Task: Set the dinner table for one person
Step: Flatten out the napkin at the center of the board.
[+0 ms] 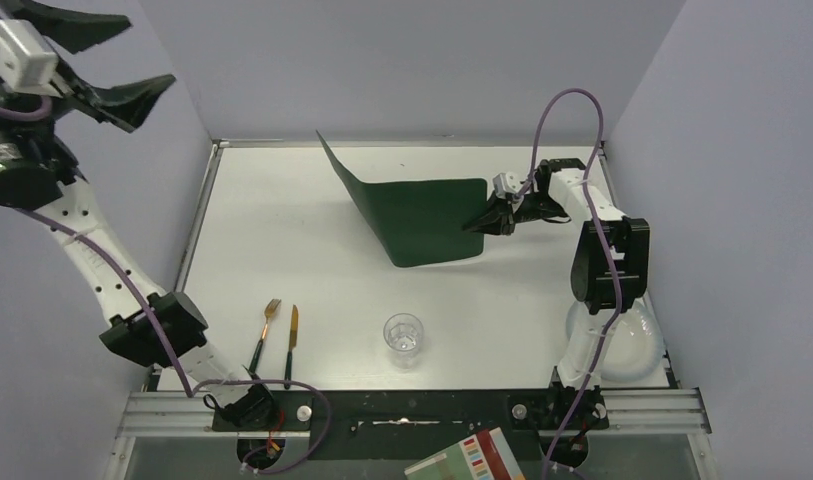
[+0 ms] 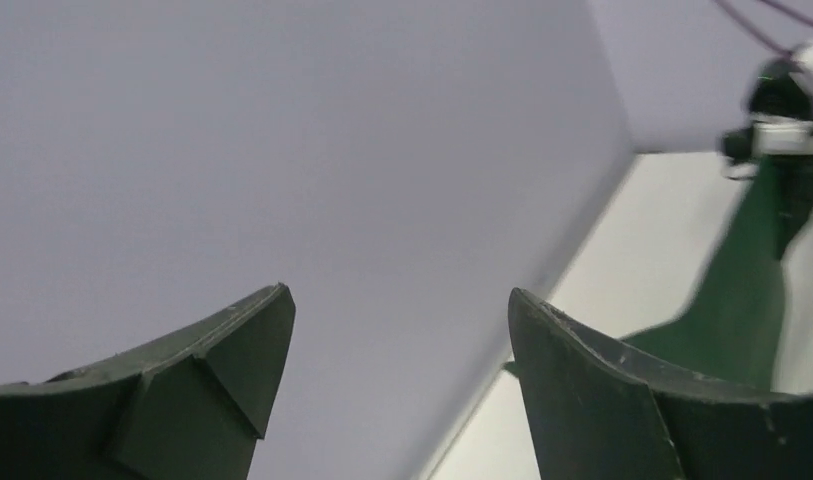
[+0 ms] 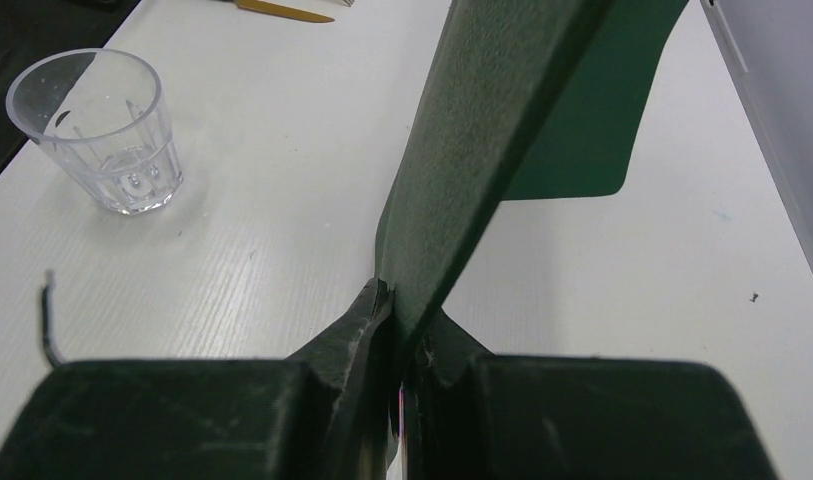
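1. The right gripper (image 1: 482, 222) is seen clamped on the right edge of the green placemat (image 1: 427, 225), in the upper middle of the top view. In the right wrist view the sheet is pinched between the closed fingers. A slip is judged possible, since only a narrow strip of the edge is gripped.
2. The placemat's left portion is lifted and curled up off the dinner table (image 1: 282, 230), the white top filling the centre of the frame. If the sheet is released in this shape, it may be left folded or skewed rather than flat.
3. The left gripper (image 1: 147, 55) is held high at the upper left, its fingers spread wide with nothing between them. No help in flattening the sheet can be given from there.
4. The glass (image 1: 403, 340) is set upright in the lower middle, well apart from the placemat. It could be knocked over if the sheet is swept toward the lower edge. The fork (image 1: 265, 335) and knife (image 1: 292, 340) at the lower left could be shoved in the same way.
5. The glass is seen to be empty. A clear round dish (image 1: 637, 345) at the lower right is partly hidden by the right arm. Nothing is seen in it, but its contents cannot be fully told.
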